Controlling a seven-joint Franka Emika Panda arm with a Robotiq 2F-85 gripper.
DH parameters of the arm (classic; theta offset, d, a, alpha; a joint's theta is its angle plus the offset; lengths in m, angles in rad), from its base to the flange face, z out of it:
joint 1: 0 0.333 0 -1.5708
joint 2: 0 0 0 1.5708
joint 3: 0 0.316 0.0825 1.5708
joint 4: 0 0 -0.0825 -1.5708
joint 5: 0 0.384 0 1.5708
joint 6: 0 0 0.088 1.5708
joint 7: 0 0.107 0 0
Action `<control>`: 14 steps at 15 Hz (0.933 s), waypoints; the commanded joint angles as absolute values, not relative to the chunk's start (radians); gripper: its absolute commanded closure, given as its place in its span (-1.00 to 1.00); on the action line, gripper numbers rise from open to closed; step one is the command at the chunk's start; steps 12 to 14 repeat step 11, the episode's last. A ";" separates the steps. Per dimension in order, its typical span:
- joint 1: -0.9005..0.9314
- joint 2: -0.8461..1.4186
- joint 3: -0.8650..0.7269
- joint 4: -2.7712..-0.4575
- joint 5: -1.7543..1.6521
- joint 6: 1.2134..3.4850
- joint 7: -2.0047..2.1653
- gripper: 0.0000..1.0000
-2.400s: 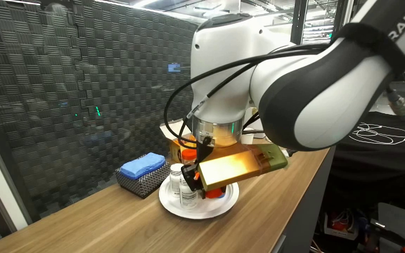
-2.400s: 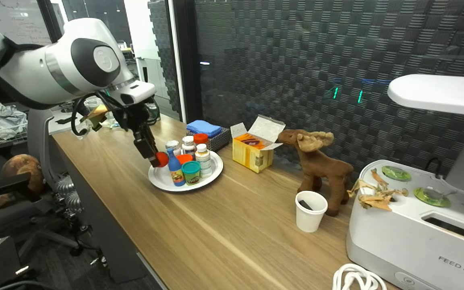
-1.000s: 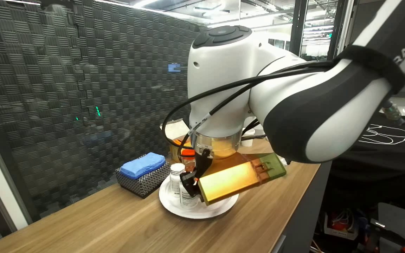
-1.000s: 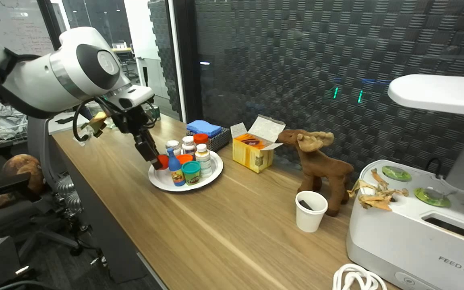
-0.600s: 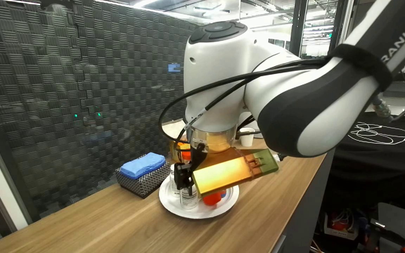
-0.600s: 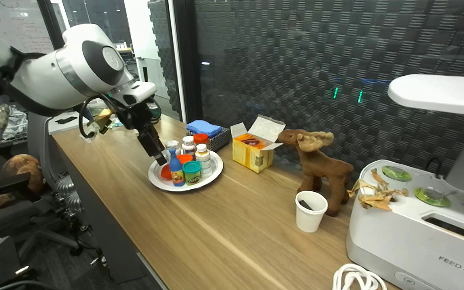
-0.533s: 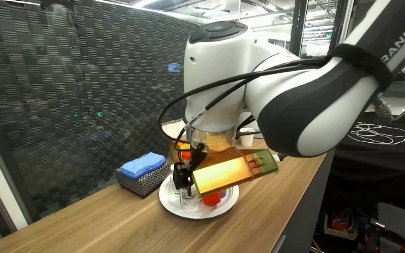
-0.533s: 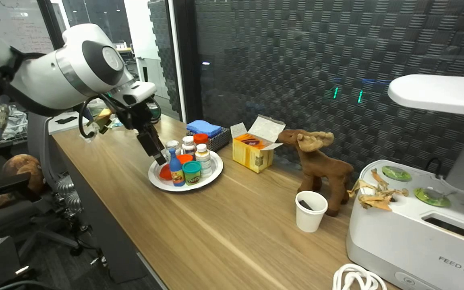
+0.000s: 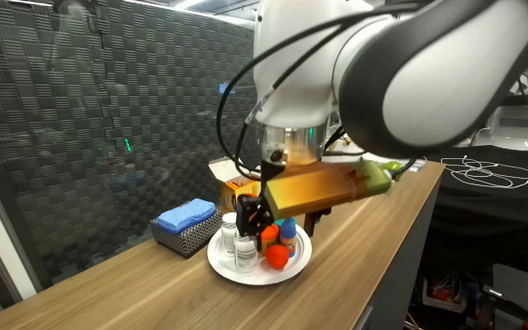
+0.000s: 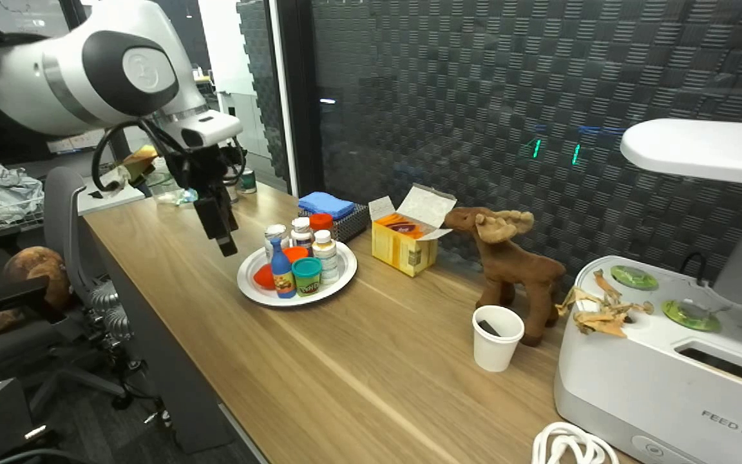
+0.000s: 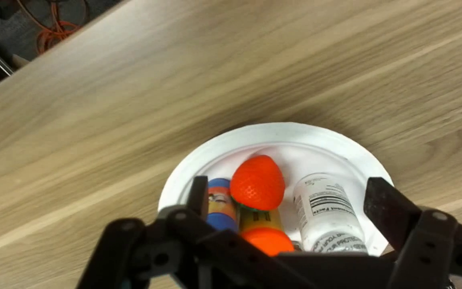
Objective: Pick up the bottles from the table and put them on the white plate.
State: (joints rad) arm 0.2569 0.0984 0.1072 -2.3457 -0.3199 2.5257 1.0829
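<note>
On the white plate point(image 10: 347, 261), set on the wood-grain table point(image 10: 358, 367), the bottles stand close together. Among them are a blue bottle point(image 10: 283, 277), a teal-lidded tub point(image 10: 307, 278), an orange-capped tub point(image 9: 269, 234), a red-capped bottle point(image 10: 321, 222) and white bottles point(image 10: 326, 258). A red strawberry-like piece point(image 11: 258, 182) rests on the plate beside the blue bottle. My gripper point(image 11: 289, 194) hangs above the plate, its jaws wide apart and holding nothing. In the wrist view a white bottle point(image 11: 327, 208) appears below, between the fingers; the gripper body hides the plate's near part.
A yellow box point(image 10: 403, 248) with raised flaps, a brown plush moose point(image 10: 519, 270) and a paper cup point(image 10: 497, 338) stand along the table. Behind the plate, a blue block point(image 9: 186, 215) lies on a dark patterned box point(image 9: 187, 236). A white planter point(image 10: 674, 367) fills the far end.
The gripper was shut on the red piece; it has opened and let it go onto the plate. Since then the arm has risen and drawn back from the bottles.
</note>
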 commanded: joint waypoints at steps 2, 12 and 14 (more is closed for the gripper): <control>0.195 -0.139 0.117 -2.342 -0.181 2.221 0.818 -1.00; 0.129 -0.351 0.091 -2.232 -0.123 1.846 0.392 -1.00; 0.129 -0.351 0.091 -2.232 -0.123 1.846 0.392 -1.00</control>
